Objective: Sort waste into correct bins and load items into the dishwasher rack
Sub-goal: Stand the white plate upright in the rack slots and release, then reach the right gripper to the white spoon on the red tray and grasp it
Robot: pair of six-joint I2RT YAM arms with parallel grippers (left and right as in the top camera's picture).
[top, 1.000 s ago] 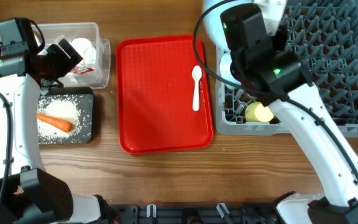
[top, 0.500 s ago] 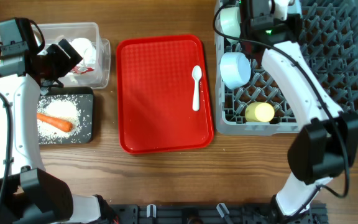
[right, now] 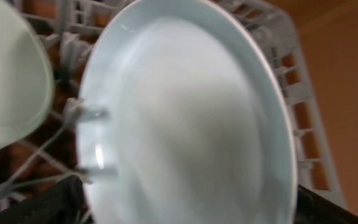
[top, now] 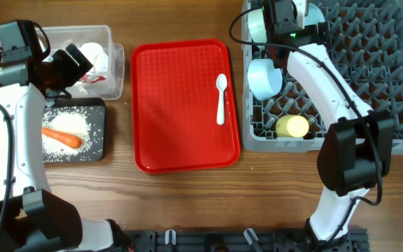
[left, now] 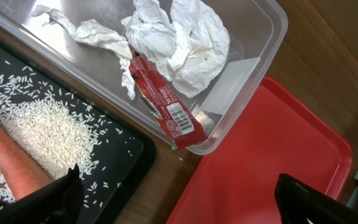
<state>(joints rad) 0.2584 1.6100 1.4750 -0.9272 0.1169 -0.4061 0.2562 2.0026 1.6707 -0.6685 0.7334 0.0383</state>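
Observation:
My right gripper (top: 301,14) is at the far left corner of the dishwasher rack (top: 369,77). In its wrist view its jaws stand open on either side of the pale blue plate (right: 185,112), which stands upright among the pegs. Two bowls (top: 257,24) (top: 265,77) and the yellow cup (top: 292,126) sit in the rack. The white spoon (top: 220,98) lies on the red serving tray (top: 180,105). My left gripper (left: 185,211) hangs open and empty by the clear tub (left: 272,37), which holds crumpled paper (left: 179,37) and the red wrapper (left: 163,106). The carrot (top: 61,136) and rice (top: 68,124) lie in the black tray (top: 98,143).
The red serving tray fills the middle of the wooden table, between the two bins on the left and the rack on the right. The rack's right half is all upright pegs. A black rail (top: 222,241) runs along the table's front edge.
The right arm has come down at the rack's far left corner, and its jaws have opened beside the plate. The left arm has not moved.

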